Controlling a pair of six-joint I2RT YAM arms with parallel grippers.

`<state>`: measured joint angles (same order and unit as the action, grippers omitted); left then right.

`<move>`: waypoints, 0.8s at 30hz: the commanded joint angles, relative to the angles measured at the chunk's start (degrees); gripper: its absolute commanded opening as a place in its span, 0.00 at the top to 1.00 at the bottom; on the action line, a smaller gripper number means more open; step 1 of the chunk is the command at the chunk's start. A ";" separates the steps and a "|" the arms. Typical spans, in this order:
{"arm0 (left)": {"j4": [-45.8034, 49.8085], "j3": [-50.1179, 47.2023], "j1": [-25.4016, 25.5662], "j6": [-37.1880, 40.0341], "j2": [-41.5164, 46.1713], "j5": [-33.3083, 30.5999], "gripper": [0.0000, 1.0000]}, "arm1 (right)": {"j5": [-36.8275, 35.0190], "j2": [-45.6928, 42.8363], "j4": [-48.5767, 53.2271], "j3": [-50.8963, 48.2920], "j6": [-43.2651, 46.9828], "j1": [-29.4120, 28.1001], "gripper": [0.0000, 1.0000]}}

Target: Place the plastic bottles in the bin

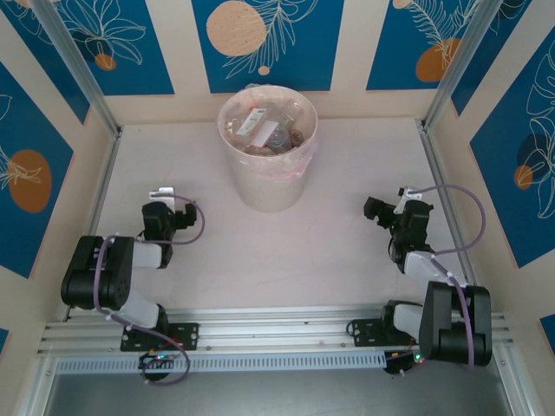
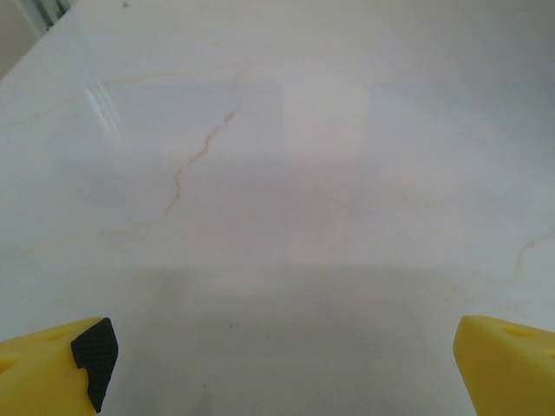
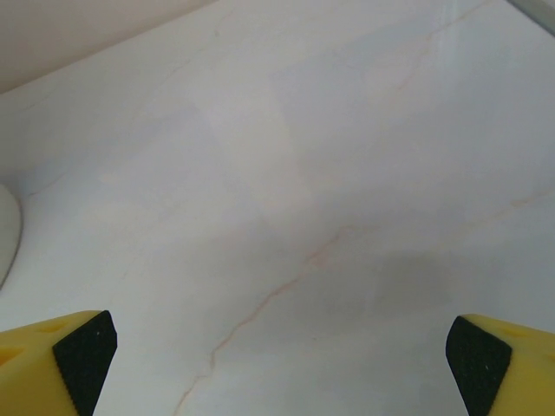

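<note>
Left claw [image 2: 277, 368] at nine o'clock and right claw [image 3: 277, 360] at three o'clock both hang wide apart over the pale marbled desk [image 1: 260, 251], holding nothing. The small clear plastic bottles [image 1: 264, 130] lie heaped inside the large round cream bin [image 1: 269, 186] at twelve o'clock; the task looks close to finished. The heap reaches near the rim, so a careless arm sweep could nudge the light bin and spill a bottle. The overhead view gives the bin's contents. The wrist views give the yellow fingers' wide gap, and the right one catches a pale curved edge at nine o'clock, perhaps the bin's wall.
</note>
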<state>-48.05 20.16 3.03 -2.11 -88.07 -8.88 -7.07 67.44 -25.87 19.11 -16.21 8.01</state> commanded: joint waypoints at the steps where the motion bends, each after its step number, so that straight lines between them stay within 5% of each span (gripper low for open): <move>1: -3.12 0.59 1.70 1.54 0.40 -5.08 0.00 | 0.95 3.83 -9.70 0.45 2.09 -1.34 0.00; 12: -3.71 0.69 2.46 1.77 0.03 -7.28 0.00 | 0.00 20.96 -36.09 -2.69 14.61 -11.88 0.01; 14: -3.70 0.70 2.43 1.76 0.10 -7.28 0.00 | -2.14 19.44 -18.76 4.50 9.71 -8.93 0.00; 15: -3.63 0.74 2.46 1.77 0.08 -7.25 0.00 | 1.97 19.58 -20.20 4.81 8.83 -6.98 0.01; 24: -3.63 0.72 2.50 1.76 0.05 -7.17 0.00 | -2.25 19.80 -21.34 4.22 9.80 -8.85 0.01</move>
<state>-49.82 20.21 5.06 -0.91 -88.25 -15.53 -8.34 87.59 -46.81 22.55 -7.18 -0.67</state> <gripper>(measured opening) 0.999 0.992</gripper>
